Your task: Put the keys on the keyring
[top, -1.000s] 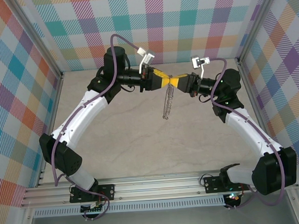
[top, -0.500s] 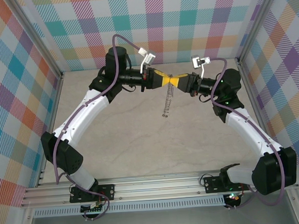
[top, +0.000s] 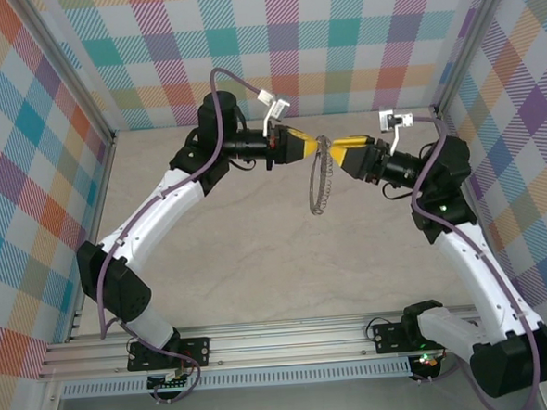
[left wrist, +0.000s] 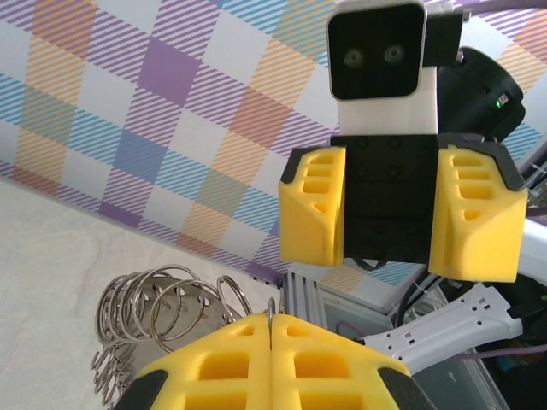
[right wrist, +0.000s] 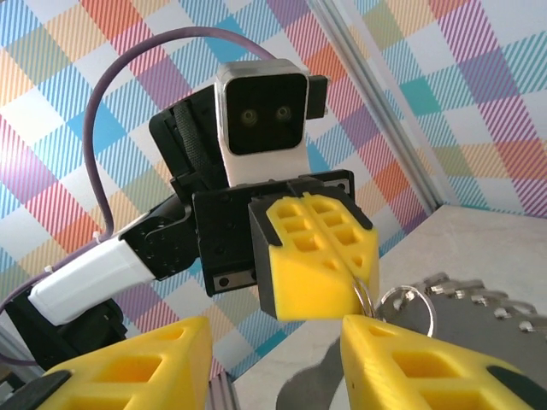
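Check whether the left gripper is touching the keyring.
Touching. In the right wrist view the left gripper has its fingers shut on one ring of the keyring.

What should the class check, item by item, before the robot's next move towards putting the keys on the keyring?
1. Is the left claw shut on the keyring? Ok, a wire loop is pinched in its grip.
2. Is the right claw open and ready? Ok, it is spread wide.
3. Are the two claws facing each other with tips near? Ok.
4. Is the right claw holding the key? Not ok, nothing sits in it.
5. Is the keyring hanging free of the table? Ok.
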